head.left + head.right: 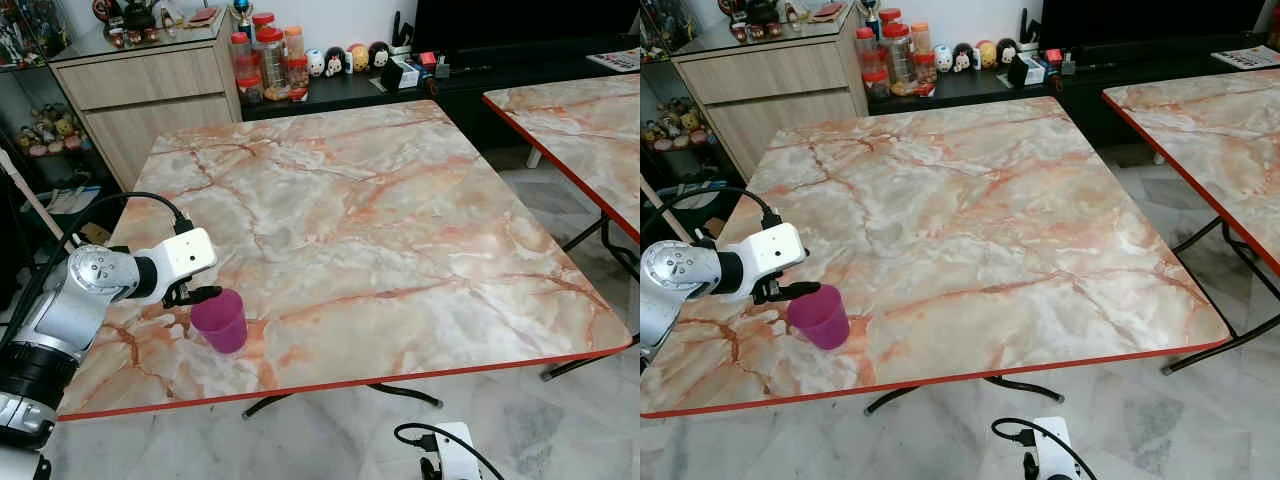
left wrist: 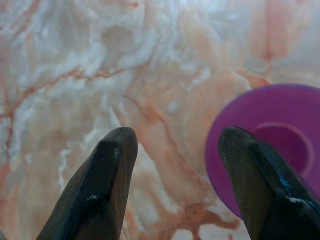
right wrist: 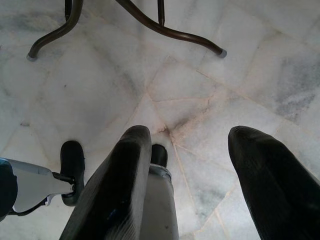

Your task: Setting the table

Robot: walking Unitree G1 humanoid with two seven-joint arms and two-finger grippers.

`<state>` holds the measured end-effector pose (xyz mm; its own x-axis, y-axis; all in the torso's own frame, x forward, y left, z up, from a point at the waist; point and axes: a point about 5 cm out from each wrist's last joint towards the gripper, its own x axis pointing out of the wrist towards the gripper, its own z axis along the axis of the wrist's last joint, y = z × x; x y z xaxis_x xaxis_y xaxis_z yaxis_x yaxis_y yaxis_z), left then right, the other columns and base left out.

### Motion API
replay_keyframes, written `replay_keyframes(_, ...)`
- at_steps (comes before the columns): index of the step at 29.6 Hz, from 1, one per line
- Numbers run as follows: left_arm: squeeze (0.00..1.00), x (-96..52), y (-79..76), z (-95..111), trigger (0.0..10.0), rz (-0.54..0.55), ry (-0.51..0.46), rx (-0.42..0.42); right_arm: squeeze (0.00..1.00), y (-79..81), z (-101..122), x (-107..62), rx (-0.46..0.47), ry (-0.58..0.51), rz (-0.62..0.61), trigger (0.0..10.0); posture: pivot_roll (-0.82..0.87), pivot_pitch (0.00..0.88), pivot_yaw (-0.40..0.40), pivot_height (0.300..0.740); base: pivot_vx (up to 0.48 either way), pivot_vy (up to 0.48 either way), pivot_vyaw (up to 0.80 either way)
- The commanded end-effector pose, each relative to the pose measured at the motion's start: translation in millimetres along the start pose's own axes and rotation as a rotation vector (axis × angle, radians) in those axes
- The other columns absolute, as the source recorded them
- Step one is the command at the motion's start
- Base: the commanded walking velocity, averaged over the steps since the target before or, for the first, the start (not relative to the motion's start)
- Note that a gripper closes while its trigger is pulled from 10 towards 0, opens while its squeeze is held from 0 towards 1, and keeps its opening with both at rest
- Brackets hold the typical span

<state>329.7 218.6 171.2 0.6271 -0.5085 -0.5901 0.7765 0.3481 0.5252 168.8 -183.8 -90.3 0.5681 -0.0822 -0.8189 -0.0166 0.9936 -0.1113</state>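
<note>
Purple plastic cup (image 1: 220, 320) stands upright on the marble-patterned folding table (image 1: 400, 230), lower left of the left eye frame, near the table's front red edge. Left gripper (image 1: 196, 295) sits at the cup's rim on its left side; in the left wrist view the two black fingers (image 2: 100, 190) are spread apart with bare tabletop between them, and one finger overlaps the cup rim at the right of that frame. Nothing is clamped, so the cup appears to be standing free. Right gripper (image 3: 200, 175) hangs low over the marble floor (image 3: 100, 90), fingers parted and empty. Judgement: task barely started; one cup is placed, and no plates or cutlery are on the table. Jars and figurines sit on the dark shelf (image 1: 340, 92), upper frame.
</note>
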Motion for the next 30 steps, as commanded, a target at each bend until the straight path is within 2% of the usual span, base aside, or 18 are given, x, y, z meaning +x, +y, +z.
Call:
replay_keyframes(1,0.0,-0.2,-3.9,-4.2,10.0,-0.029,0.026,-0.001,0.0,0.9,0.4,0.2,0.009,0.004,-0.002,10.0,0.03,0.0,0.065,0.74,0.0,0.0,0.0)
replay_keyframes(11,0.0,-5.3,-2.8,-3.2,10.0,-0.033,0.017,-0.008,0.0,1.6,0.0,0.1,0.01,0.005,0.0,10.0,0.03,0.0,0.067,0.74,0.0,0.0,0.0)
replay_keyframes(20,0.0,6.7,-8.0,-3.3,10.0,-0.044,0.028,0.0,0.0,2.3,0.5,0.2,0.01,0.002,-0.001,10.0,0.03,0.0,0.07,0.74,0.0,0.0,0.0)
replay_keyframes(30,0.0,9.4,-7.1,-4.8,10.0,-0.035,0.038,0.005,0.0,2.1,0.0,0.1,0.011,0.004,-0.002,10.0,0.03,0.0,0.07,0.74,0.0,0.0,0.0)
